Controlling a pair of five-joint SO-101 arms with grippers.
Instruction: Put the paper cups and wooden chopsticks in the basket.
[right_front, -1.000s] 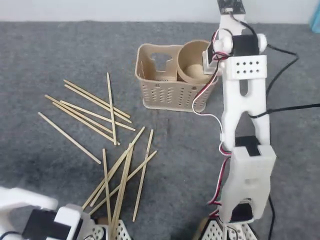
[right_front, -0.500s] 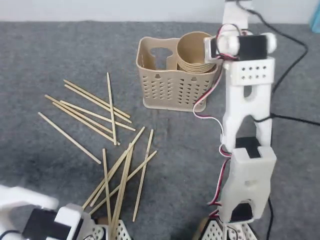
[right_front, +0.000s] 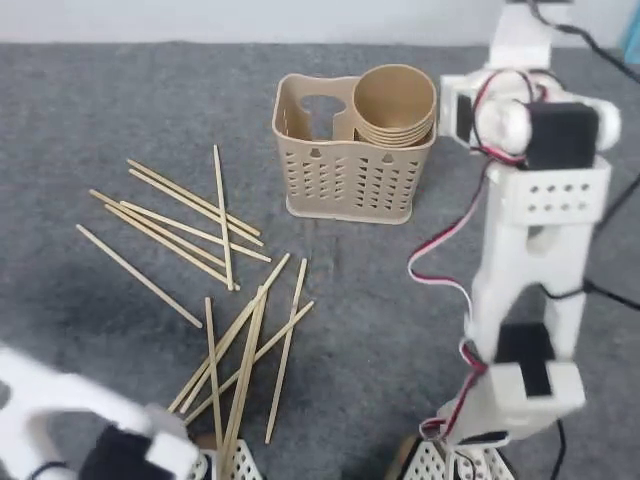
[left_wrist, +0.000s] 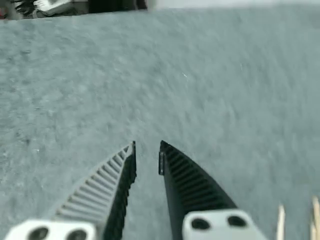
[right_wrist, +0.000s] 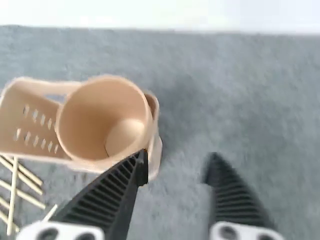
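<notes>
Grey carpet (right_front: 400, 300); paper cups (right_wrist: 102, 125) in basket (right_wrist: 30, 125) near right claw (right_wrist: 178, 157)

Grey bench (right_front: 100, 90), felt-like and faintly mottled. Beige basket (right_front: 345, 185), walls dotted with neat rows of small holes. Tan paper cups (right_front: 395, 100), plain, rims stacked in thin stripes. Pale straw-coloured wooden chopsticks (right_front: 223, 215). White arm (right_front: 545, 200) with black motor blocks and red, white and black wires. Left tool (left_wrist: 147, 146): one ribbed finger whitish, the other black. Right tool (right_wrist: 178, 157): ribbed, black.
</notes>
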